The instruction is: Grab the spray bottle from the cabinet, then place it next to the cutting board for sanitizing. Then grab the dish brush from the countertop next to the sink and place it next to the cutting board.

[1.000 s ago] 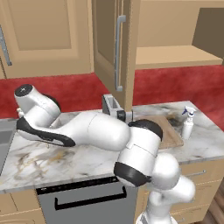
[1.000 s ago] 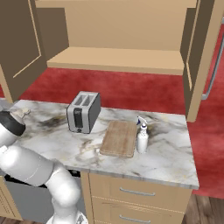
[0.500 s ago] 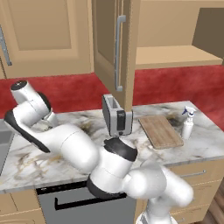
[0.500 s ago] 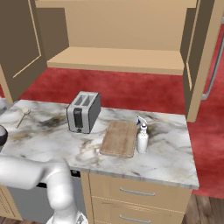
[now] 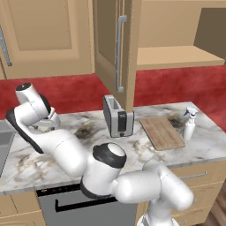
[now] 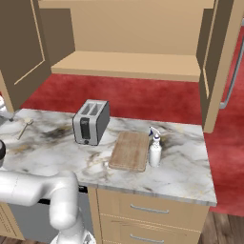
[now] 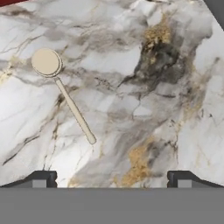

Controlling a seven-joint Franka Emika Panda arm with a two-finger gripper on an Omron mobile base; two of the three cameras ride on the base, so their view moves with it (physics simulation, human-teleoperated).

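The beige dish brush lies flat on the marble countertop, round head up-left and handle running down-right. My gripper hovers above it, open, with both tips wide apart and nothing between them; the brush lies ahead and left of centre. In the right base view the dish brush rests at the counter's far left. The spray bottle stands upright right beside the wooden cutting board. From the left the spray bottle and the cutting board sit at the right, and my hand hangs low at the left.
A silver toaster stands mid-counter left of the board. The cabinet above is open, shelf bare, and its door with the grey bar handle juts out over the toaster. The sink edge lies at the far left.
The arm has swung left across the counter, uncovering the toaster, and the hand has dropped over the left end near the brush. Bottle and board have not moved.
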